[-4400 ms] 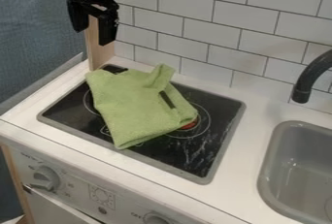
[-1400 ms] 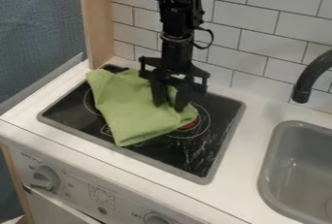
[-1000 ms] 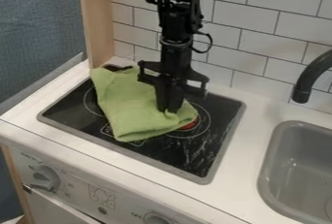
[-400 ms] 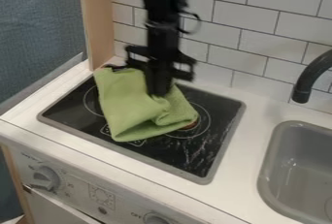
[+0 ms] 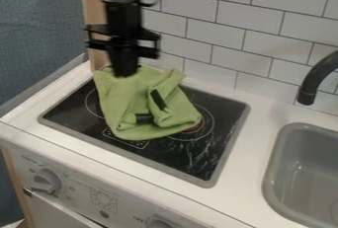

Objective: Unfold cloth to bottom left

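Green cloth, one, rumpled: unfolding in progress

Fingers: drawn together, pointing down; with the blur, I am not telling for certain whether they are pinching any cloth. Gripper [image 5: 124,75]: hanging at the upper left part of the green cloth [image 5: 125,101]. Cloth: lying bunched on the black stovetop [image 5: 198,158], a raised fold running down its right half. Beyond: grey sink [image 5: 270,172], standing well apart to the right.

Step in hand: I am judging this as opening the folded layer, with the spread remaining incomplete. Next move: I am looking to secure a loose edge, draw it low toward the bottom left, then release; dragging the whole bundle is remaining the risk.
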Controlling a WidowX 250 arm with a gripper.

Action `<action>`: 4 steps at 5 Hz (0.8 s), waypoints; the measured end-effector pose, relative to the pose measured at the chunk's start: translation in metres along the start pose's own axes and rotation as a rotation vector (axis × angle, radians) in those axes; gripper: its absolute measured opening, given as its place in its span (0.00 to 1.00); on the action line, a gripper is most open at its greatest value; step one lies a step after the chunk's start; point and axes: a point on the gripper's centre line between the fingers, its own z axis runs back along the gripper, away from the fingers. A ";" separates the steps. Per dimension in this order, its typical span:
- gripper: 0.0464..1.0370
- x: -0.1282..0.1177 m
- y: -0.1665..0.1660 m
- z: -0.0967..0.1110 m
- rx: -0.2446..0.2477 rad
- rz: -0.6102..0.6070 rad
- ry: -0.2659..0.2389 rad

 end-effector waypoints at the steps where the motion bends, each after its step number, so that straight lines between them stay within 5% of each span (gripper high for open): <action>1: 0.00 -0.010 0.024 -0.004 0.022 0.042 0.020; 4: 0.00 -0.053 0.076 -0.019 0.115 0.166 0.078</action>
